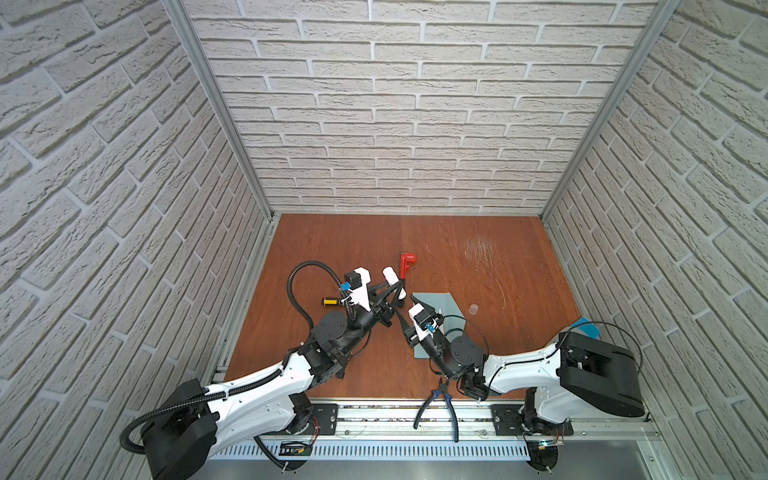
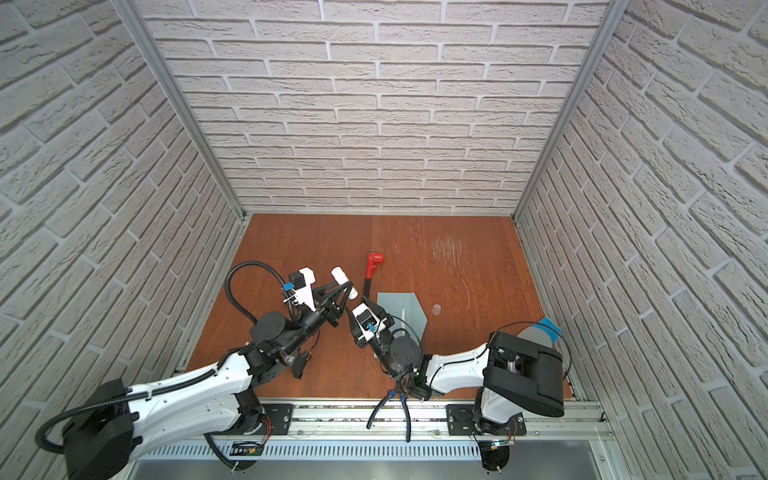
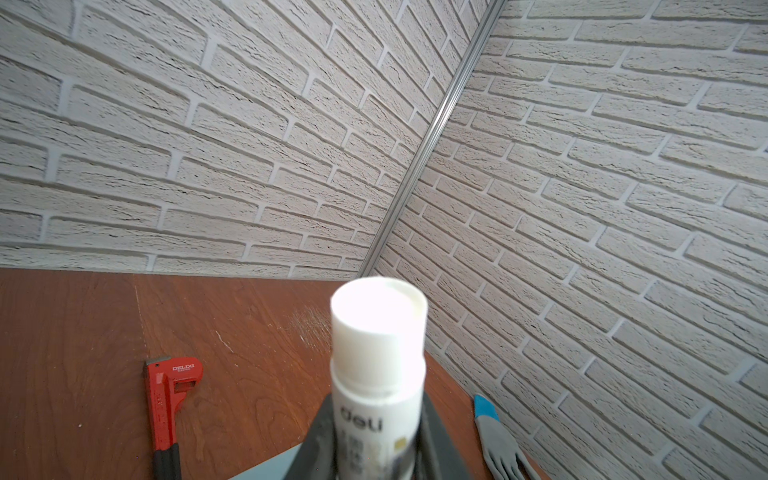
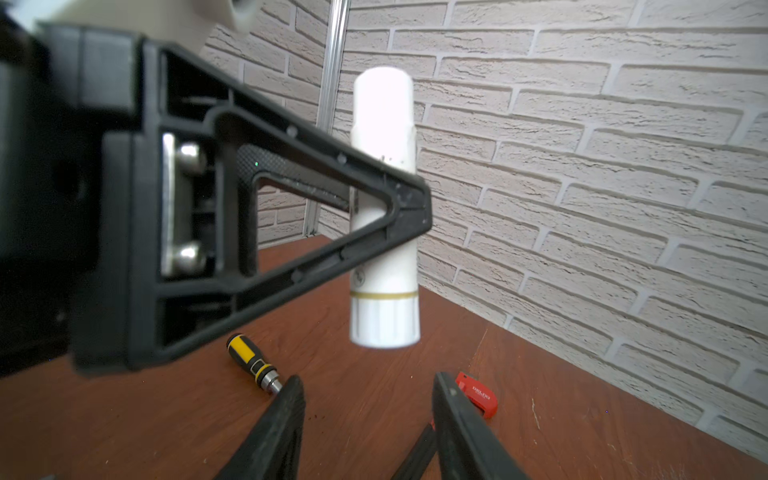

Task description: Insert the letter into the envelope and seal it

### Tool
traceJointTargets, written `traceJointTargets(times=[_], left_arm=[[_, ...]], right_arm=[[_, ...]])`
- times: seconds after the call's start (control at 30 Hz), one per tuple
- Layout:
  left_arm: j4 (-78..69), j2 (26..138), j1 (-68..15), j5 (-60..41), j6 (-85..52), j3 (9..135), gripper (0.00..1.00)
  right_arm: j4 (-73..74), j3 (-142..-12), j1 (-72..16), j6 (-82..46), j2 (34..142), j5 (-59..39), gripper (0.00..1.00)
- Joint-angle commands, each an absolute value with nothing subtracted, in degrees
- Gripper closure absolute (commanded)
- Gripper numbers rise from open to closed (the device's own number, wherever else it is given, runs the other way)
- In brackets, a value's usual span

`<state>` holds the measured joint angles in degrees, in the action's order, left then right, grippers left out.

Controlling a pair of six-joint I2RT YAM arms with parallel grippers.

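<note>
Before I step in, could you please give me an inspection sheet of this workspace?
Surface: brown wooden table, scratched towards the back right.
Job's things: envelope lies on the table, partly under the right arm; letter not seen.
Clutter: red wrench, screwdriver, pliers, glove, small clear disc.
Pincers: left pincer shut on a glue stick held off the table; right pincer open, empty.
Cables: black conduit loops off the left arm.
Surroundings: brick-pattern walls, metal frame.
</note>
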<state>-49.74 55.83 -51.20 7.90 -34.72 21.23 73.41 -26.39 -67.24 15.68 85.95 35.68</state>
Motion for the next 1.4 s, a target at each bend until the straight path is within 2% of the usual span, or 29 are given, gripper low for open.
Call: traceJointTargets(times=[0.0,1.03,1.37], left_arm=[[-55.18,56.11,-51.68,8.45,-35.33,21.75,1.0],[-55.72,58.02,-52.08,6.77,-36.37,22.24,1.0],[-55.85,58.6,-52.36,6.59,-36.85,21.77,1.0]], right_arm=[[77.9,-28.26,-67.5,17.45,86.13,37.35,0.49],[67.79,-33.29,-67.47,20.25,87.28,38.5,0.66],[66.59,-34.35,-67.48,20.74,87.27,38.28,0.78]])
